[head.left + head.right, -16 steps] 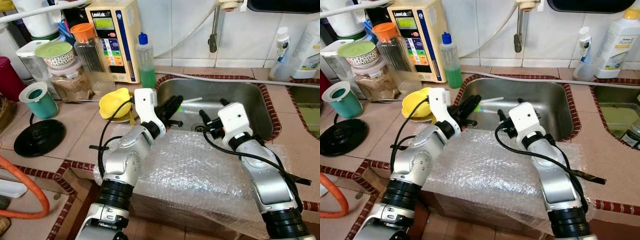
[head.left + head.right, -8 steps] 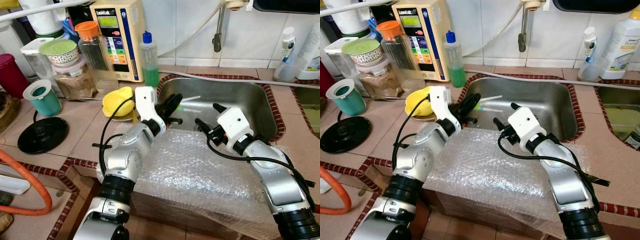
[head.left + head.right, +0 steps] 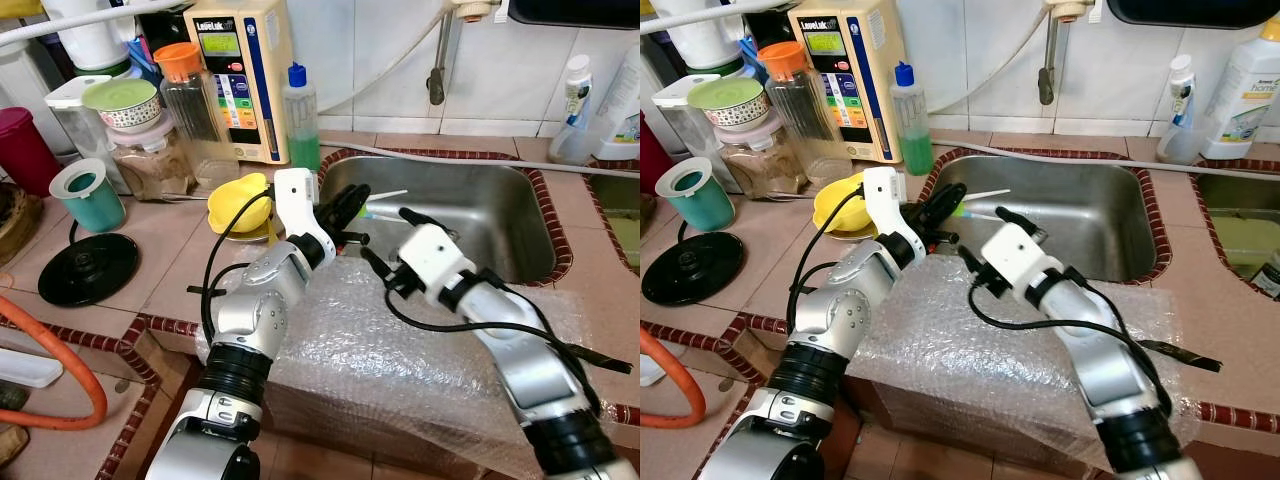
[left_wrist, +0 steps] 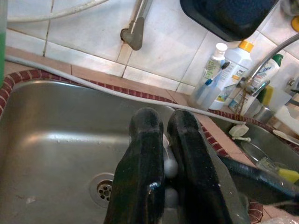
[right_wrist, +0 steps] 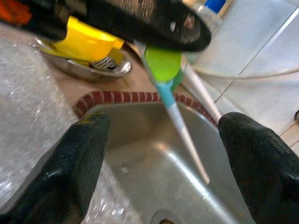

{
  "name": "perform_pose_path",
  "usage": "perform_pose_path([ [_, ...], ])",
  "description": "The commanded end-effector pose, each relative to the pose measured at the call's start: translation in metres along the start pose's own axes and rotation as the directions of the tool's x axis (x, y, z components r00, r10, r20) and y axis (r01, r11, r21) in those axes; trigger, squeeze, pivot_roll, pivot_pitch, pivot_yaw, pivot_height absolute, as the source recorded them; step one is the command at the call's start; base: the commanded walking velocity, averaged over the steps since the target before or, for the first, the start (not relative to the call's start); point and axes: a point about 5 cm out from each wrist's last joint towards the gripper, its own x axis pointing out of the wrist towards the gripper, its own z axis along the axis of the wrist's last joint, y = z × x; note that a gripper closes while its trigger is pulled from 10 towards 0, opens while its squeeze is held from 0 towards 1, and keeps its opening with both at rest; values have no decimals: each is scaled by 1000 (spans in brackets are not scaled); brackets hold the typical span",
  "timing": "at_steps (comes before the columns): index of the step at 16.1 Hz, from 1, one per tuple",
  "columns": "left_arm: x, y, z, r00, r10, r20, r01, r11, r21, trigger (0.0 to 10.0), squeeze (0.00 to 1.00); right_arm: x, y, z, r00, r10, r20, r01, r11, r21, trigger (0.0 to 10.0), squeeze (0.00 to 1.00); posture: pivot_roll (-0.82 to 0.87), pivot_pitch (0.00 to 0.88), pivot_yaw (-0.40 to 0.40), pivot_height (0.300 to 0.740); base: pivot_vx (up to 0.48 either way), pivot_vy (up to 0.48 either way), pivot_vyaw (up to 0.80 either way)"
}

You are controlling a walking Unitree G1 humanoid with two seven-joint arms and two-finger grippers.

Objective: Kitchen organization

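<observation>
Tiled in pale terracotta with a dark red trim, the kitchen counter (image 3: 150, 270) holds a stainless steel sink (image 3: 480, 215) set below a white tiled wall. At the sink's near left corner the left gripper (image 3: 345, 210) has its two black fingers (image 4: 147, 154) pressed nearly together on a slim utensil (image 5: 170, 95) with a green and pale blue handle, whose white shaft slants out over the basin. Just beside it, the right gripper (image 3: 388, 245) hangs above the same corner with its fingers (image 5: 77, 158) spread wide, one on each side of the utensil and not touching it. Both silver arms reach over a sheet of bubble wrap (image 3: 390, 350) draped across the counter's front edge. Close to the left of the left gripper sits a yellow object on a small metal dish (image 5: 88, 67). Farther back along the wall stand a green soap bottle (image 3: 300, 120) with a blue cap, a cream appliance (image 3: 240, 75) with a control panel, an orange-lidded jar (image 3: 190, 105) and a bowl (image 3: 120, 105) stacked on a clear container. A teal cup (image 3: 88, 195) and a black round lid (image 3: 90, 268) lie on the counter to the left, with an orange hose (image 3: 60, 370) curving near the edge. White cleaning bottles (image 3: 570, 95) stand at the sink's far right corner.
</observation>
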Motion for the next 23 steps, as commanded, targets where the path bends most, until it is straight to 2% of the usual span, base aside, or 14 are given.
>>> perform_pose_path([
  [1,13,-27,2,997,-74,24,75,996,-39,10000,0,6,1,2,1000,-6,10,6,1000,-19,10000,0,-115,0,108,740,0,0,0],
  [3,14,-32,0,996,-84,19,85,994,-67,10000,0,20,-4,0,996,-85,3,85,996,-38,10000,0,-115,0,106,740,0,0,0],
  [4,14,-33,1,996,-88,18,89,994,-66,10000,0,24,-6,-1,995,-101,-6,101,993,-60,3725,0,-112,0,106,740,0,0,0],
  [5,15,-34,2,996,-91,19,92,993,-68,10000,0,28,-7,-3,994,-112,-14,111,992,-56,0,0,-110,0,105,740,0,0,0],
  [10,16,-36,6,995,-100,24,102,992,-71,10000,0,40,-11,-14,984,-168,-67,164,984,-64,0,0,-99,0,101,740,0,0,0],
  [12,15,-29,8,998,-49,38,51,997,-60,10000,0,38,-14,-17,971,-223,-88,216,973,-80,0,0,-95,0,97,740,0,0,0],
  [14,14,-27,9,998,-39,41,41,997,-64,10000,0,35,-14,-21,967,-234,-101,228,971,-67,0,0,-95,0,97,740,0,0,0],
  [17,14,-29,8,998,-45,42,48,996,-79,10000,0,34,-10,-26,969,-225,-107,223,974,-28,0,0,-95,0,96,740,0,0,0],
  [23,15,-32,7,998,-53,39,57,993,-104,10000,0,41,-4,-19,982,-176,-73,178,983,33,0,0,-97,0,96,740,0,0,0],
])
